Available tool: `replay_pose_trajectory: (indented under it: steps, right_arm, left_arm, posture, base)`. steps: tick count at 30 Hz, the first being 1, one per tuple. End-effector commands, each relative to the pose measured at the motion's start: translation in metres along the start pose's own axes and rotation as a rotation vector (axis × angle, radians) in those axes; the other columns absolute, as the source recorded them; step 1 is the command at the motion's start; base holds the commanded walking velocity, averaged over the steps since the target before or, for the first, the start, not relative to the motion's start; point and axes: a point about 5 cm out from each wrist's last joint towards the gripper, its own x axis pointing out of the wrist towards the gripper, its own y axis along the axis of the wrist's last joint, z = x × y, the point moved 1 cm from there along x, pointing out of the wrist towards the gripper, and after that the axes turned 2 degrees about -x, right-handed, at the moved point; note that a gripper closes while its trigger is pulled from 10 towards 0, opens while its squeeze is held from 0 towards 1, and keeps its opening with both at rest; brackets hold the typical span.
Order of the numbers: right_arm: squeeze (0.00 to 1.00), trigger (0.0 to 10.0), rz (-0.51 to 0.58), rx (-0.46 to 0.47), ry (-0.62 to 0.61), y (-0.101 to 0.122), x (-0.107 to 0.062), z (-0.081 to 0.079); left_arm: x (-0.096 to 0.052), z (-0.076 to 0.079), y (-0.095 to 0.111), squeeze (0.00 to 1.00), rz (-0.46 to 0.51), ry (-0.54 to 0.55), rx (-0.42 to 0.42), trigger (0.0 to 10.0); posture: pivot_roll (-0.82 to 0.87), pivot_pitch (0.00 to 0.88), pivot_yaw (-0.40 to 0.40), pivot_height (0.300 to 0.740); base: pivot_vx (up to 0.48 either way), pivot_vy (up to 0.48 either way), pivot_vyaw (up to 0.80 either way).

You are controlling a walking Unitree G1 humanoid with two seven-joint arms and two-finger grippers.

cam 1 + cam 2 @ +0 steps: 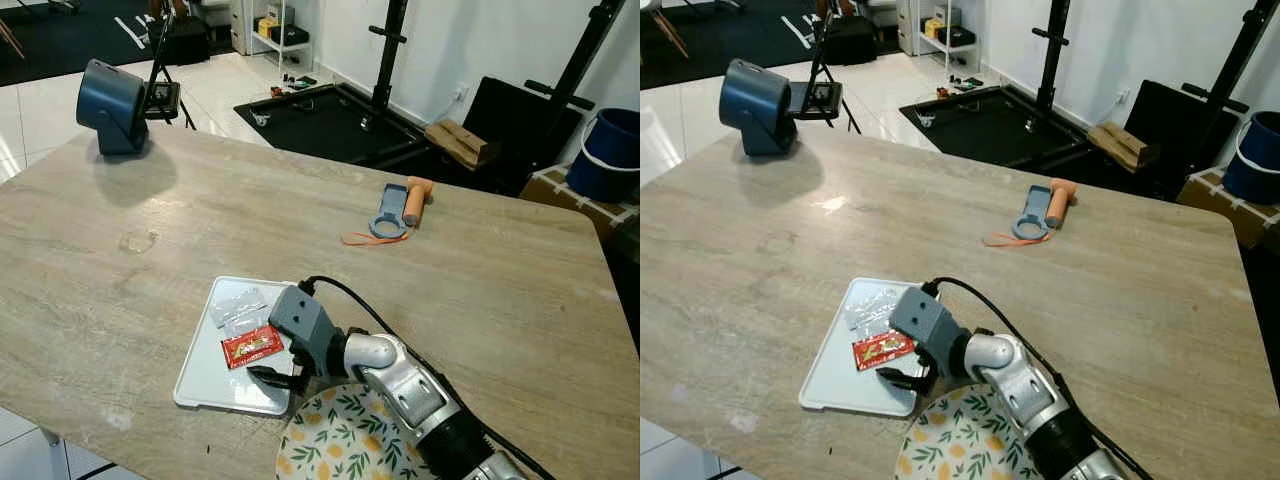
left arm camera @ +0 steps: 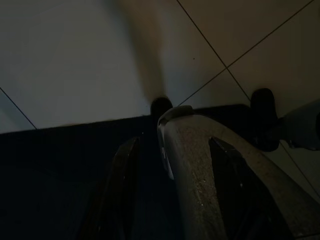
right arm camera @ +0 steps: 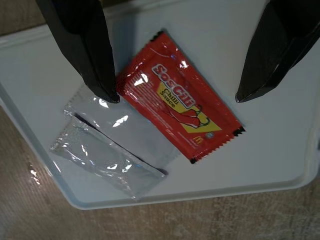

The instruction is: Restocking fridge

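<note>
Got my right gripper (image 3: 175, 95) hovering fingers-wide over the red chilli sauce sachet (image 3: 179, 108) on the white tray (image 3: 280, 165), so next I'd say drop and pinch.

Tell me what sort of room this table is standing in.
Probably a home living area doubling as a gym, not a kitchen. Beyond the wood-look table a black floor mat carries the uprights of a weight rack, shelving stands against the far wall, and the floor is white tile.

Home w/ gym corner: squat rack (image 1: 385, 55) on black mat (image 1: 330, 120), tiled floor (image 1: 230, 85), wood table (image 1: 480, 290).
</note>
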Motion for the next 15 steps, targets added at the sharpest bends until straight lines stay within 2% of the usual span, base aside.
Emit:
replay_pose_trajectory:
  steps: [1,11,12,13,15]
  right_arm:
    - [0.0,10.0,-0.055,-0.008,0.016,-0.0101,0.0007,-0.0028]
    - [0.0,10.0,-0.095,-0.012,0.037,-0.0164,-0.0014,-0.0035]
    - [0.0,5.1,-0.095,-0.01,0.036,-0.0163,-0.0013,-0.0033]
    - [0.0,3.3,-0.094,-0.007,0.033,-0.0161,-0.0012,-0.0029]
    - [0.0,2.9,-0.092,-0.004,0.029,-0.0157,-0.0009,-0.0022]
  left_arm:
    - [-0.0045,0.0123,-0.0291,0.0,-0.108,-0.039,-0.007,10.0]
    - [-0.0041,0.0124,-0.0277,0.0,-0.104,-0.04,-0.006,10.0]
    - [-0.0041,0.0124,-0.0277,0.0,-0.104,-0.04,-0.006,10.0]
    - [-0.0041,0.0124,-0.0276,0.0,-0.104,-0.04,-0.005,10.0]
    - [-0.004,0.0124,-0.0275,0.0,-0.104,-0.04,-0.005,10.0]
  posture:
    - [-0.04,0.109,-0.036,0.74]
    - [-0.04,0.108,-0.036,0.74]
    - [-0.04,0.108,-0.036,0.74]
    - [-0.04,0.108,-0.036,0.74]
    - [-0.04,0.108,-0.036,0.74]
  base:
    - [0.0,0.0,0.0]
    - [0.0,0.0,0.0]
    - [0.0,0.0,0.0]
    - [0.0,0.0,0.0]
    - [0.0,0.0,0.0]
